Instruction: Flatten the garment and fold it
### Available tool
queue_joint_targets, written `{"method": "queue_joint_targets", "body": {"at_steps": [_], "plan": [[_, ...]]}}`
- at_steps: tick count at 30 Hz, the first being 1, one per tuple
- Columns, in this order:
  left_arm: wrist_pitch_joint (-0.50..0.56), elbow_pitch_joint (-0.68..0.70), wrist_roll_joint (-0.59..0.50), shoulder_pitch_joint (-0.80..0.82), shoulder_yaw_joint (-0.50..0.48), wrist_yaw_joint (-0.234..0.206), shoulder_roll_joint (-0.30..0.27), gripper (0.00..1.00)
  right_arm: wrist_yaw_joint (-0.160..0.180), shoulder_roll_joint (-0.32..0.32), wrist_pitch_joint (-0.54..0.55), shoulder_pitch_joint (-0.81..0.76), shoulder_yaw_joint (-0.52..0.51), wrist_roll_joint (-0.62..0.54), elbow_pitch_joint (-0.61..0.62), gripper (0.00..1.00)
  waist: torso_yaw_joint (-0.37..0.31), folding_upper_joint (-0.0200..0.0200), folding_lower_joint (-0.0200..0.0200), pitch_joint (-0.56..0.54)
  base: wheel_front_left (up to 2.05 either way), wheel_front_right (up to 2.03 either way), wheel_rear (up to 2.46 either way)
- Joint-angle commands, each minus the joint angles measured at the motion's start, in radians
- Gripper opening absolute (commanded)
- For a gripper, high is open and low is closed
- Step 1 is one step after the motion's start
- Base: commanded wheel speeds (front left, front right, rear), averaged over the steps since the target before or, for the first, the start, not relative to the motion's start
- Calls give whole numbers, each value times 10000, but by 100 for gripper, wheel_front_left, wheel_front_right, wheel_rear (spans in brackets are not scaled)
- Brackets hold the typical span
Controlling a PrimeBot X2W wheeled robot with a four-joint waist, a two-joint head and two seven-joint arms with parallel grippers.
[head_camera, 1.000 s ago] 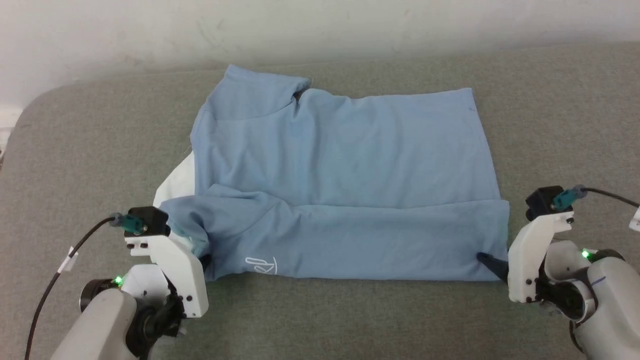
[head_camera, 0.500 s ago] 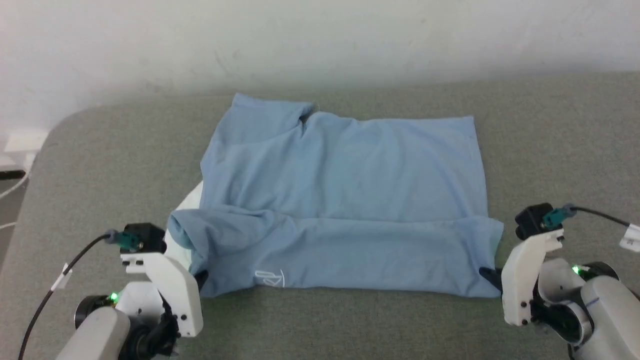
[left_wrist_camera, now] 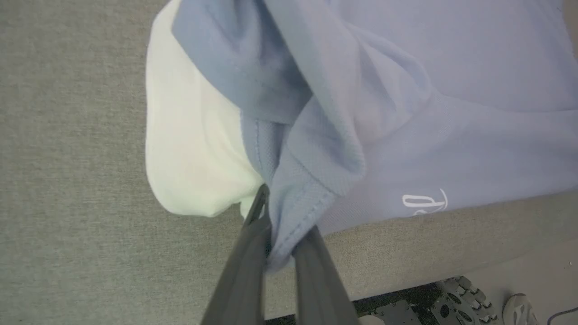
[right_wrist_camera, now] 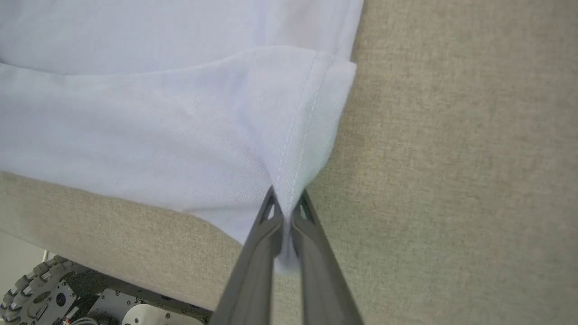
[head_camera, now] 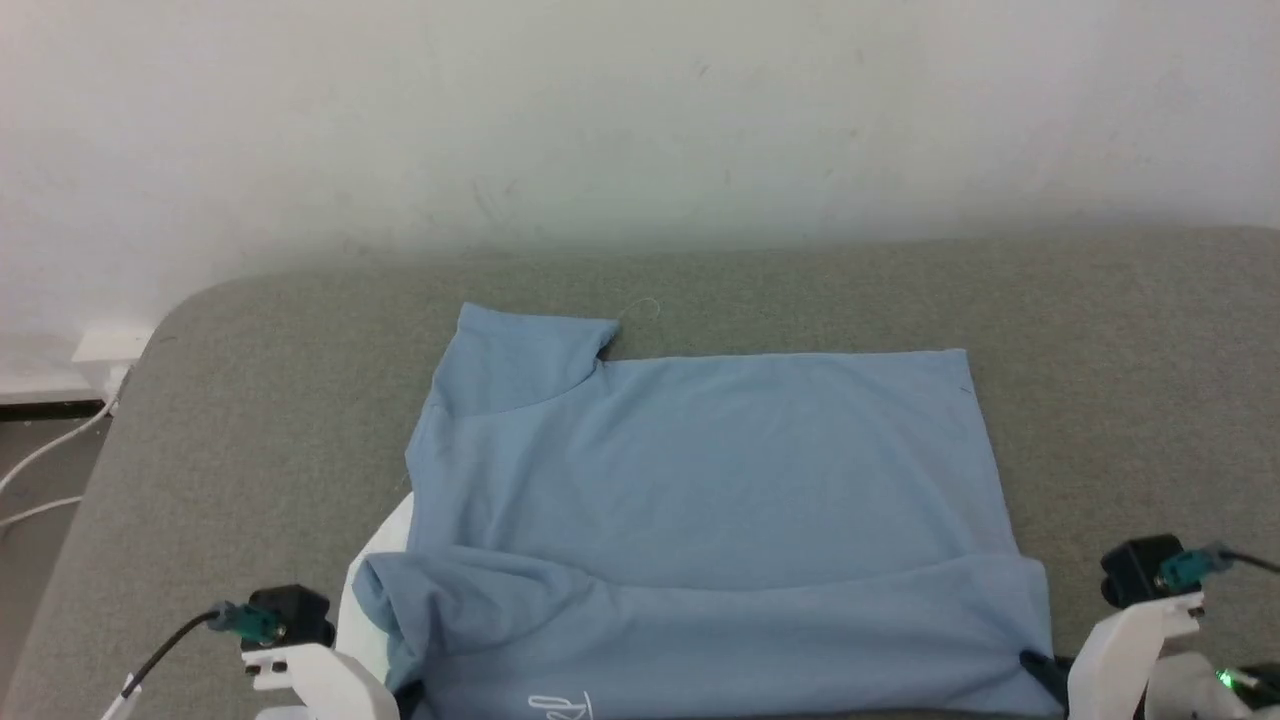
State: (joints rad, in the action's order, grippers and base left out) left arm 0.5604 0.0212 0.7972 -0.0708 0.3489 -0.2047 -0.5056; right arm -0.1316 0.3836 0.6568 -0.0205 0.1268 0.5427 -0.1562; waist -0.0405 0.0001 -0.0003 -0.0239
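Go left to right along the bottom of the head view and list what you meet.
In order: left wrist camera → white collar → script logo on the garment → right pincer, shut on the garment's corner → right wrist camera.

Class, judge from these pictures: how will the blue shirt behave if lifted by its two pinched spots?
Probably floppy: the shirt bunches into soft folds where the left tool pinches it. Likely light: the right tool holds a hem corner by its tips alone. Expect sagging between the grips; the cloth drapes loosely.
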Motion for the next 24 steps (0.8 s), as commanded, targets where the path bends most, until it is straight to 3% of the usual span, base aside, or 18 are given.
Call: {"method": "queue_joint_targets", "body": {"at_steps": [1, 2, 3, 4, 16, 24], "plan": [[-137, -105, 89, -17, -66, -11, 130, 0, 9, -149, -58, -151, -107, -123, 55, 0, -5, -1, 3, 69, 0, 0, 0], [-201, -277, 162, -6, -54, 20, 259, 35, 9, -286, -210, -270, -196, -262, 94, 8, -12, -1, 3, 128, 0, 0, 0], [-223, -452, 226, 18, -23, 60, 364, 74, 9, -440, -354, -362, -257, -360, 108, 49, -33, -1, 3, 184, 0, 0, 0], [-311, -623, 246, 64, -44, 49, 454, 100, 9, -568, -498, -431, -235, -455, 146, 100, -70, -1, 3, 230, 0, 0, 0], [-2261, -1004, -947, 2211, -827, -429, 367, 100, 9, -2081, -5255, -150, -651, -1748, 1390, 100, -546, -1, 3, 1109, 0, 0, 0], [-3113, -2215, -1505, 5102, -1056, -238, 436, 100, 9, -2559, -6961, 1001, -839, -2301, 2177, 100, -1252, -1, 3, 2904, 0, 0, 0]]}}
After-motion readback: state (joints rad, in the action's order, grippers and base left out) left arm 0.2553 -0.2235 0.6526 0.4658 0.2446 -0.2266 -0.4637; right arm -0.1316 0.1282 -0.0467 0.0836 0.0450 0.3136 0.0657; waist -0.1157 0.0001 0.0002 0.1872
